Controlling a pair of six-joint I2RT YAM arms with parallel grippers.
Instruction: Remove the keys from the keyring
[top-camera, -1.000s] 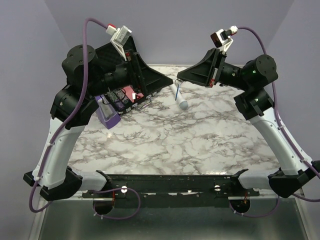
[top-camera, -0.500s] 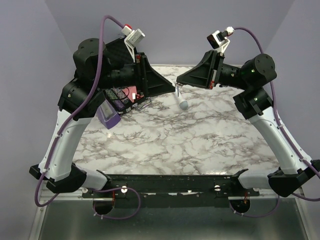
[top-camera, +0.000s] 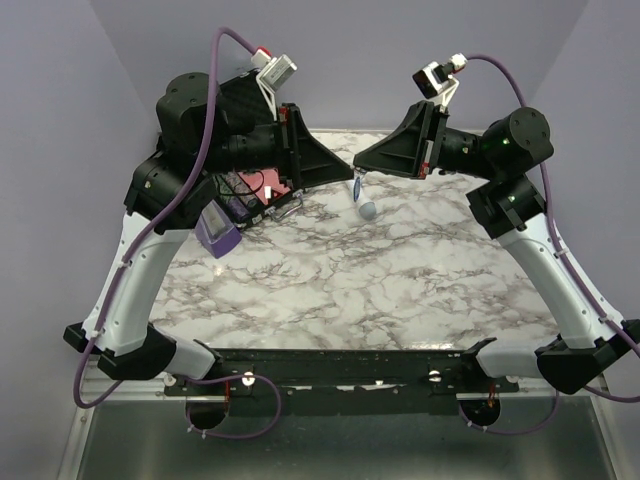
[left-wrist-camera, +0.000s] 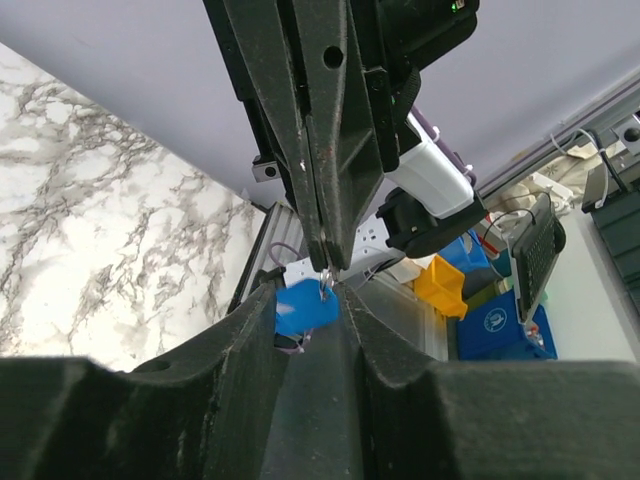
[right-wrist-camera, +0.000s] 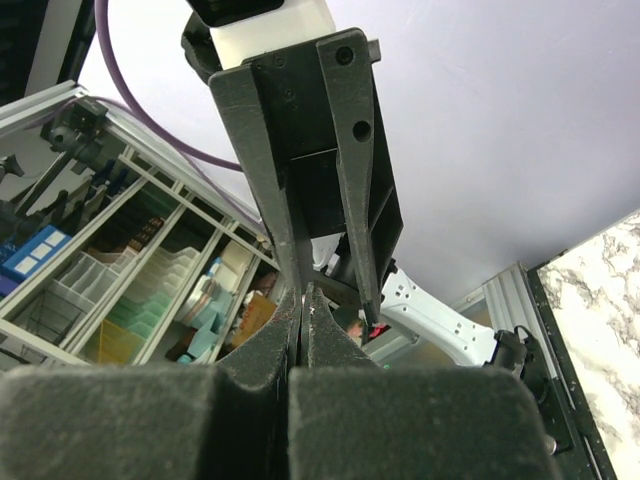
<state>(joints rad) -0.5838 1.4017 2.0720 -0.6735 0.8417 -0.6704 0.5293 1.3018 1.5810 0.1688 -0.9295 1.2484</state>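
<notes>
Hanging above the tabletop (top-camera: 350, 290), blue keyring (left-wrist-camera: 303, 310) sits between left gripper (left-wrist-camera: 307, 296) jaws, part-open, grip unclear; right gripper (left-wrist-camera: 325, 262) jaws closed, pinching thin silver key (left-wrist-camera: 326, 288) at keyring's top edge.

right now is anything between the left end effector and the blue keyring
Nothing visible does. The keyring sits in the gap of the left end effector, with a finger on either side of it. The shut right end effector meets its top edge from the opposite side, out of the left one's closing path.
</notes>
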